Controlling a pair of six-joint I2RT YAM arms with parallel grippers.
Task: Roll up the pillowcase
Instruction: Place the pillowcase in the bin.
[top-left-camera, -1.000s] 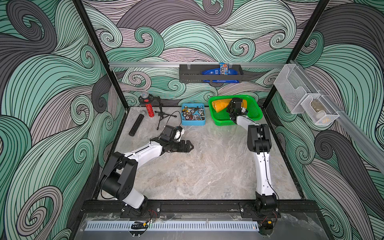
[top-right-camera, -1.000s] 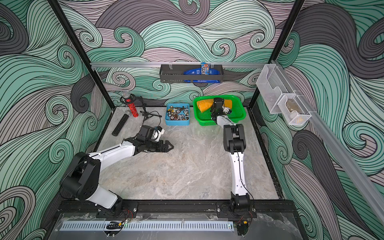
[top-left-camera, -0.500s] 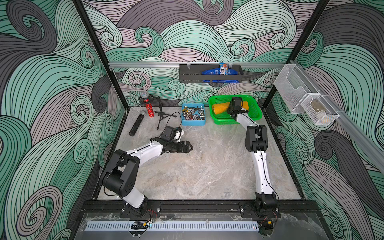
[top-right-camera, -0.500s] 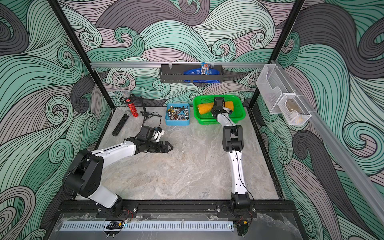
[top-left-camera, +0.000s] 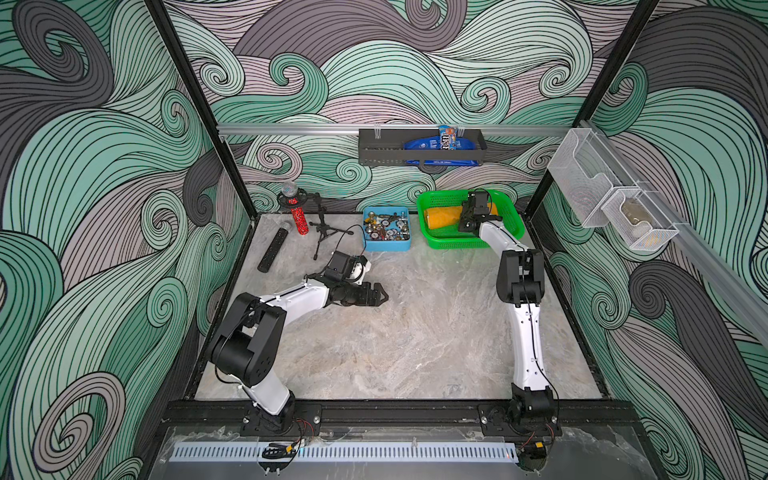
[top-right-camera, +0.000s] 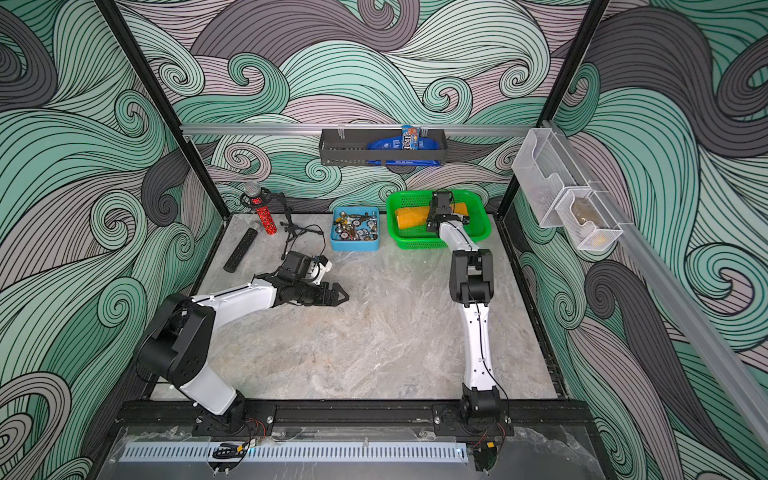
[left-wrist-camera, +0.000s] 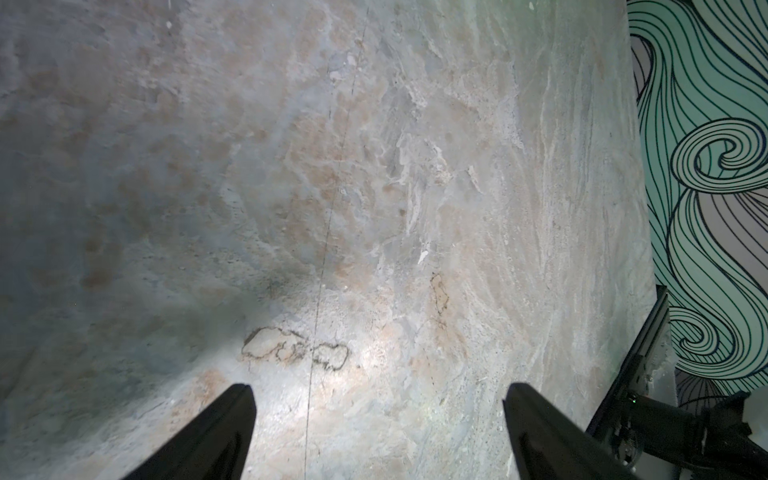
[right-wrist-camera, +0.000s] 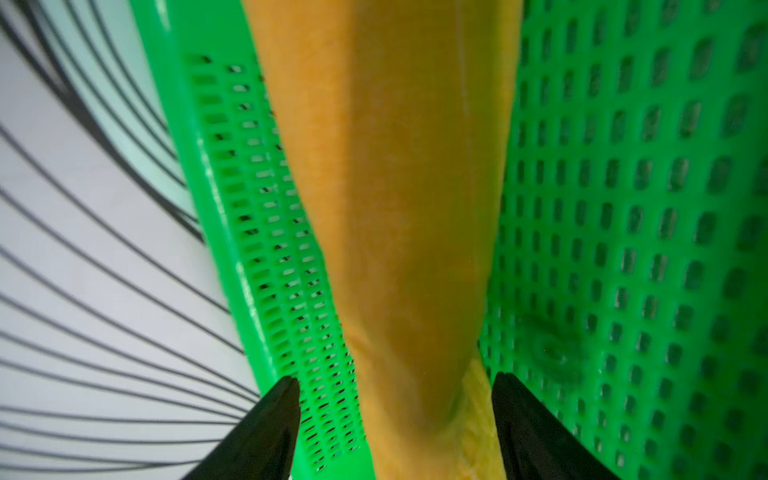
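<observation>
The pillowcase (top-left-camera: 446, 217) (top-right-camera: 409, 217), rolled into a mustard-yellow cylinder, is seen in both top views lying in the green basket (top-left-camera: 446, 243) at about one o'clock on the marble table (top-left-camera: 415, 332), its length running from nine to three o'clock. The right gripper (right-wrist-camera: 392, 380) is poised over the roll, its jaws parted to either side of the fabric (right-wrist-camera: 395, 208) and not clamped on it. The left gripper (top-left-camera: 380, 297) (left-wrist-camera: 380, 390) is pictured low near the table's middle, its jaws spread wide over bare stone.
</observation>
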